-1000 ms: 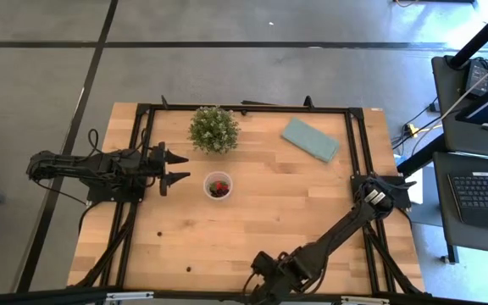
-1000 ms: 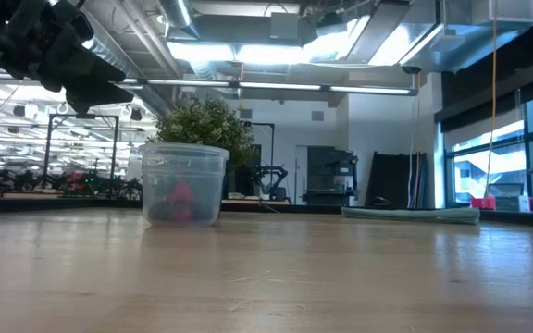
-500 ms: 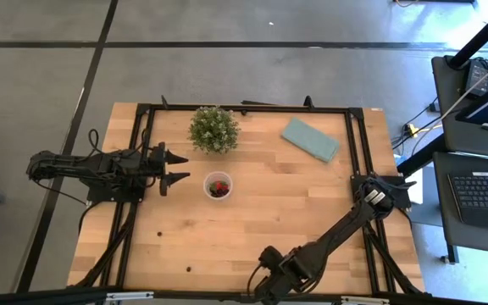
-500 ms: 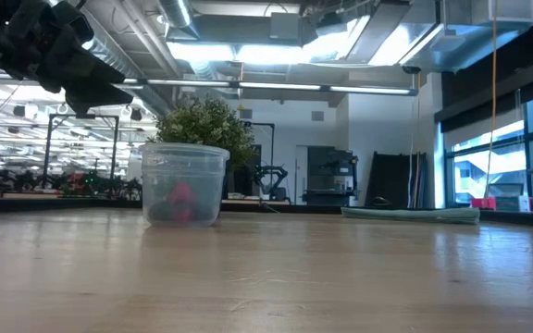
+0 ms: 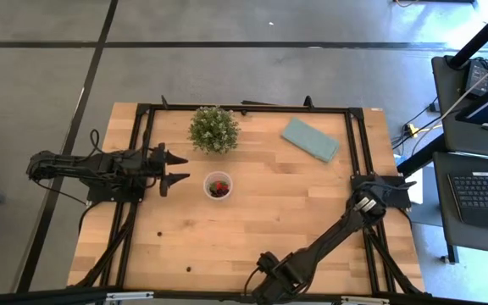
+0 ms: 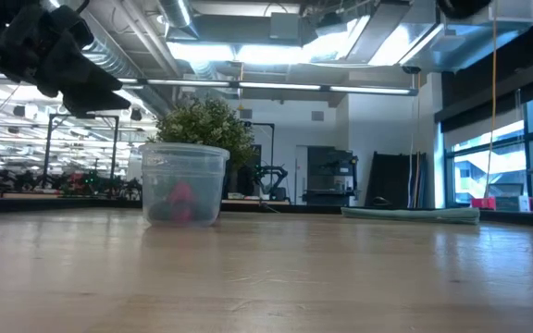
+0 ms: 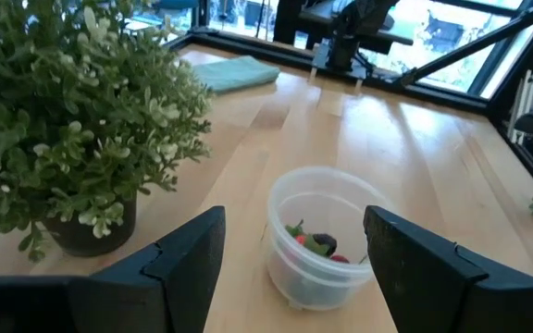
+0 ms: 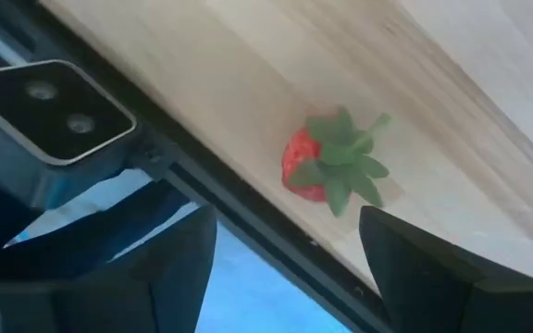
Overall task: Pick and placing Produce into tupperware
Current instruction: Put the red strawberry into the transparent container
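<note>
The main risk, as I judge it, is that the strawberry (image 8: 327, 166) lies right at the table's edge, just beside the dark frame rail (image 8: 248, 227); a finger that lands off-centre or nudges it sideways could roll the berry off the wood and out of reach, and a descent too close to the rail could strike the frame instead of closing on the fruit. The right gripper (image 5: 265, 284) hangs over that near edge with its fingers spread apart and nothing between them; the strawberry sits ahead of them, in line with the gap but beyond the fingertips. The left gripper (image 5: 174, 168) waits with its fingers parted and empty, and the tupperware (image 7: 327, 236), holding a few berries, rests just past their tips, beside the potted plant (image 7: 63, 111).
</note>
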You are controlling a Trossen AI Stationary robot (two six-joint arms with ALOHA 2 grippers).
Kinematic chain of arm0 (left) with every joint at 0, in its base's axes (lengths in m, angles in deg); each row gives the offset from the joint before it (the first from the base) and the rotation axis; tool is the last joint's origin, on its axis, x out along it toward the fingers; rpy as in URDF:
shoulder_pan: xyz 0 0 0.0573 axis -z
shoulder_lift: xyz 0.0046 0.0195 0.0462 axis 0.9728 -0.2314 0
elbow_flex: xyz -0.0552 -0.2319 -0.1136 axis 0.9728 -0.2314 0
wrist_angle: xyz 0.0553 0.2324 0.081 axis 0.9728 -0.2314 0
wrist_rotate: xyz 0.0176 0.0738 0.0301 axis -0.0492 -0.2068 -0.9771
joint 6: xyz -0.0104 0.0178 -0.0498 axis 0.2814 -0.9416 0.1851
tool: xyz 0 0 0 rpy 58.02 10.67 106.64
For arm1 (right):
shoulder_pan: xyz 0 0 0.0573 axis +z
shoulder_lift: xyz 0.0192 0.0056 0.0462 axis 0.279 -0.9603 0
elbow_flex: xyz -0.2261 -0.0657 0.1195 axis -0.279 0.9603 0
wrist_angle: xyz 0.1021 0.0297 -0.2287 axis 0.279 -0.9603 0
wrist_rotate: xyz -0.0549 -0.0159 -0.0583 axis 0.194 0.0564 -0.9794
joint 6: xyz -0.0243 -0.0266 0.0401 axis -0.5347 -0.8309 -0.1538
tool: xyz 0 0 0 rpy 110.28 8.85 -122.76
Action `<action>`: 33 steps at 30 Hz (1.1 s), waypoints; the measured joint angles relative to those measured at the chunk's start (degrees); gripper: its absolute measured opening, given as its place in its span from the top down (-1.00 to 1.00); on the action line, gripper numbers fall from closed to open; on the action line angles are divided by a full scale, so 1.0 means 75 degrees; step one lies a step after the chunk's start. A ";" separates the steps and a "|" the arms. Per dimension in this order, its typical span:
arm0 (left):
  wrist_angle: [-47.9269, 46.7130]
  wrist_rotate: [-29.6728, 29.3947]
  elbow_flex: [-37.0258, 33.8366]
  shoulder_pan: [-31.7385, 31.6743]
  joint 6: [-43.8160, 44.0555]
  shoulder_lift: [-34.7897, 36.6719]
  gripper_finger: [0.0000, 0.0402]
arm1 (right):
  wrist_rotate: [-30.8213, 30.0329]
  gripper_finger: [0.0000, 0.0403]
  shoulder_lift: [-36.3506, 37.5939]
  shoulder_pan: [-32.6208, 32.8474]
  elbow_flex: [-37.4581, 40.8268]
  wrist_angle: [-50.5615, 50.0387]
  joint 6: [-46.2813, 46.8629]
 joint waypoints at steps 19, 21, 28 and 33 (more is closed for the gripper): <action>-0.0122 0.0000 0.0001 0.0000 0.0003 0.0000 -0.25 | -0.0020 -0.33 -0.0492 -0.0221 0.0000 -0.0155 -0.0134; -0.0122 0.0000 0.0000 -0.0001 0.0003 0.0000 -0.25 | -0.0017 -0.32 -0.0492 -0.0216 -0.0003 -0.0234 -0.0134; -0.0125 0.0000 0.0000 -0.0001 0.0003 0.0000 -0.25 | -0.0008 -0.32 -0.0492 -0.0216 -0.0003 -0.0435 -0.0134; -0.0125 0.0000 0.0003 -0.0003 0.0012 0.0000 -0.25 | 0.0117 -0.32 -0.0492 -0.0217 -0.0003 -0.0424 -0.0120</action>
